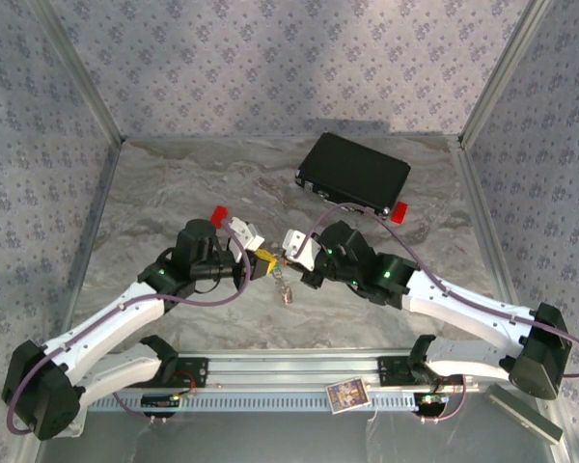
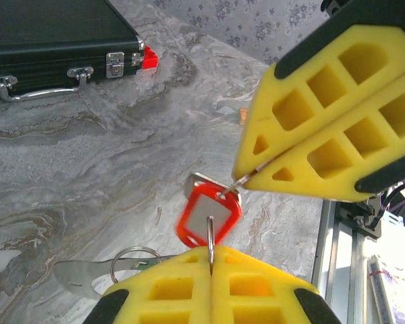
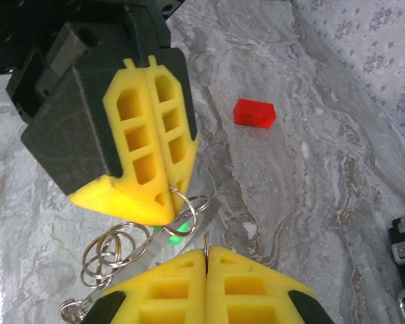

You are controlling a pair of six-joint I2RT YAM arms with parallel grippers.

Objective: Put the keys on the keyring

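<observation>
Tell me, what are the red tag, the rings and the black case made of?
The red tag looks like glossy plastic: bright, smooth, with a pale window. The rings look like thin steel wire, silvery and shiny. The black case has a finely textured, dull skin, maybe plastic or coated metal; its latches are shiny metal.

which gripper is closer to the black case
Right. In the top view the right gripper lies below and left of the black case; the left gripper faces it tip to tip, farther left from the case.
</observation>
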